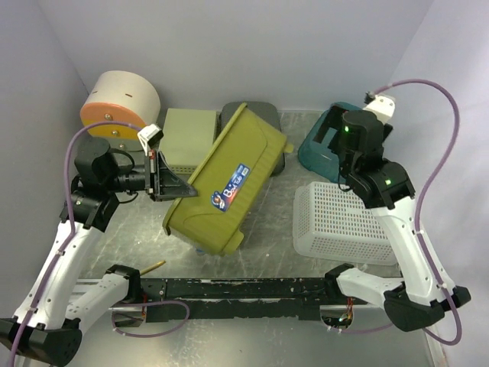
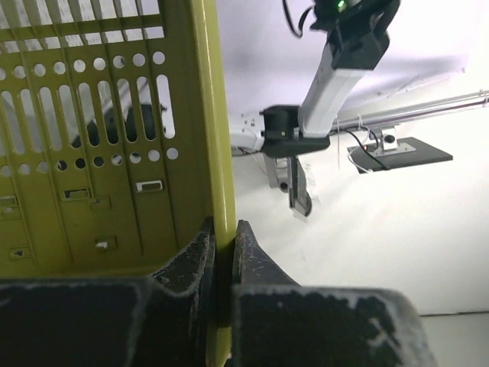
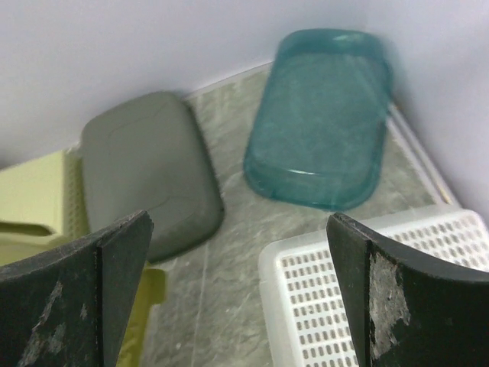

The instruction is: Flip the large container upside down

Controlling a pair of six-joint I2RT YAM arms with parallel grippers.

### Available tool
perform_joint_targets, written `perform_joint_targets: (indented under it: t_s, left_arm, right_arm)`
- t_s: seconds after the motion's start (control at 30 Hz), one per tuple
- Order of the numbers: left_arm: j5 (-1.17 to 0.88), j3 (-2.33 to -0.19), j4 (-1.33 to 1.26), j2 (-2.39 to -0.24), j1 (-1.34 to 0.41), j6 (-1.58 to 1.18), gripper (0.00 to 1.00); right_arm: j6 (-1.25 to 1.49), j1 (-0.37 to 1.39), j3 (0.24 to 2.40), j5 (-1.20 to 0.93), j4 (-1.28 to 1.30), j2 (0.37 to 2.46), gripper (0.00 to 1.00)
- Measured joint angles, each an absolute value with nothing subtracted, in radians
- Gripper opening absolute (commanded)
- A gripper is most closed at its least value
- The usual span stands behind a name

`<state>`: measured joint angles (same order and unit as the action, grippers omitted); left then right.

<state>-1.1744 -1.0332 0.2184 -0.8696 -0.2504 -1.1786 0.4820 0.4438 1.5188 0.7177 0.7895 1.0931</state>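
Observation:
The large olive-green container [image 1: 229,180] with a blue sticker is tipped up on one long edge, leaning to the right, its slotted inside facing my left arm. My left gripper [image 1: 170,186] is shut on its rim; in the left wrist view the fingers [image 2: 252,252] pinch the green rim [image 2: 218,115] between them. A corner of the container shows in the right wrist view [image 3: 145,302]. My right gripper [image 3: 238,222] is open and empty, held above the table between the grey tub and the white basket. In the top view it shows to the left of its wrist [image 1: 348,177].
A grey tub [image 1: 256,111] lies upside down behind the olive container, a teal tub [image 1: 321,145] at the back right, a white perforated basket [image 1: 340,222] at the right. A pale green box [image 1: 187,138] and an orange-and-cream round container [image 1: 118,103] stand at the back left.

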Motion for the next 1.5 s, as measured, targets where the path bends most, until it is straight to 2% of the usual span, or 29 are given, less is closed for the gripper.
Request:
perform_joint_targets:
  t_s: [0.17, 0.37, 0.5, 0.6, 0.8, 1.07, 1.17, 1.4, 1.5]
  left_arm:
    - [-1.235, -0.982, 0.259, -0.875, -0.250, -1.189, 0.07]
    - [-1.260, -0.947, 0.233, -0.868, -0.250, -1.213, 0.07]
    - [-1.262, -0.915, 0.183, -0.866, -0.250, -1.246, 0.07]
    - [-1.261, -0.871, 0.113, -0.862, -0.250, -1.296, 0.07]
    - [-1.259, -0.775, -0.024, -0.862, -0.250, -1.407, 0.07]
    - [-1.257, -0.701, -0.186, -0.861, -0.250, -1.526, 0.07]
    - [-1.255, -0.652, -0.276, -0.853, -0.250, -1.583, 0.07]
    - [-1.254, -0.613, -0.368, -0.843, -0.250, -1.633, 0.07]
    - [-1.253, -0.609, -0.374, -0.843, -0.250, -1.636, 0.07]
  right_arm:
    - [0.424, 0.419, 1.544, 0.448, 0.747, 1.170, 1.00]
    - [0.433, 0.210, 1.477, -0.076, 0.654, 1.191, 1.00]
    - [0.484, 0.122, 1.419, -0.344, 0.582, 1.173, 1.00]
    - [0.521, 0.104, 1.374, -0.432, 0.566, 1.147, 1.00]
    - [0.594, 0.085, 1.242, -0.464, 0.533, 1.055, 1.00]
    - [0.955, 0.064, 1.013, -0.508, 0.472, 0.998, 0.99]
    - [1.099, 0.064, 0.928, -0.546, 0.428, 0.989, 0.92]
    - [1.330, 0.062, 0.836, -0.625, 0.278, 0.982, 0.56]
    - [1.413, 0.061, 0.797, -0.651, 0.207, 0.982, 0.47]
